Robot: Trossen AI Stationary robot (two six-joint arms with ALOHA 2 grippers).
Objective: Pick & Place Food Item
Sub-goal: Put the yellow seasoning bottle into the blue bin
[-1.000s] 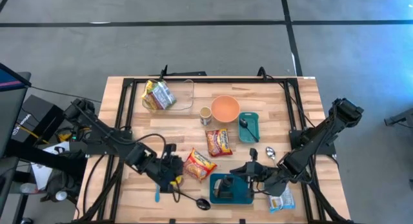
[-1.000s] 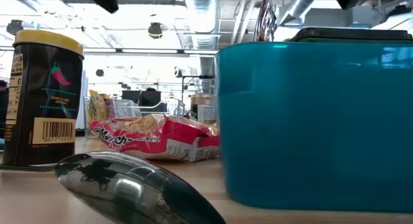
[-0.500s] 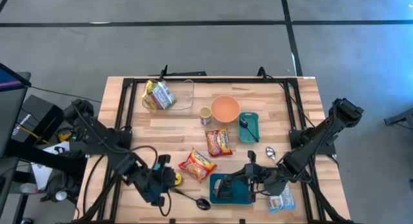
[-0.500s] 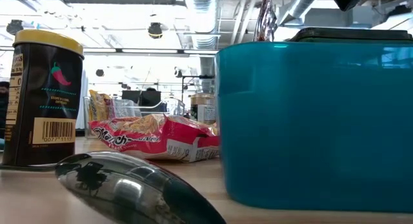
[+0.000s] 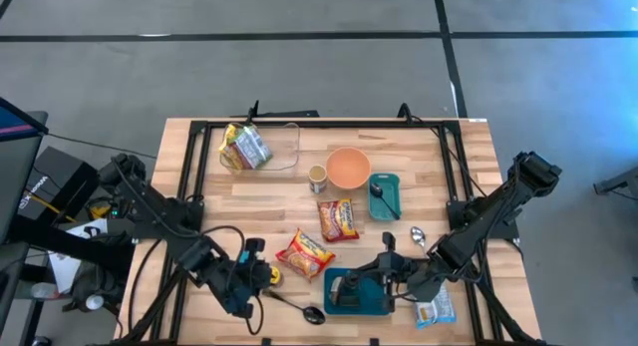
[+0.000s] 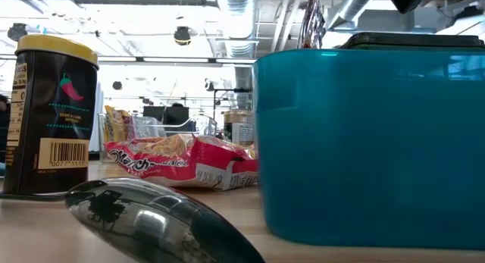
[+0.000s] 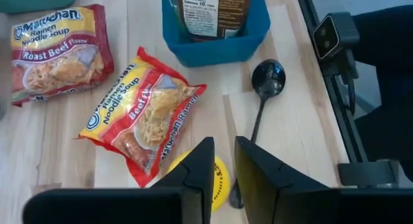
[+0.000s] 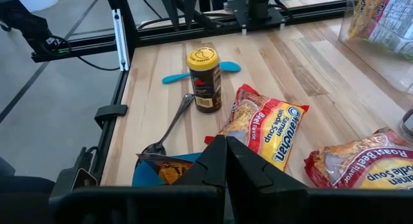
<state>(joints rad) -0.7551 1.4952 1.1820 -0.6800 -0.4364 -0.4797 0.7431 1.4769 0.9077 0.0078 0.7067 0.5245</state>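
The beef ramen packet (image 5: 305, 253) lies flat on the desk (image 5: 439, 157), between the yellow-lidded spice jar (image 5: 271, 277) and the teal box (image 5: 355, 291). The left tool (image 7: 222, 179) hovers above the jar, its fingers narrowly parted around nothing. A black spoon (image 7: 261, 101) lies beside the jar. The right tool (image 8: 226, 161) is pressed together over the teal box.
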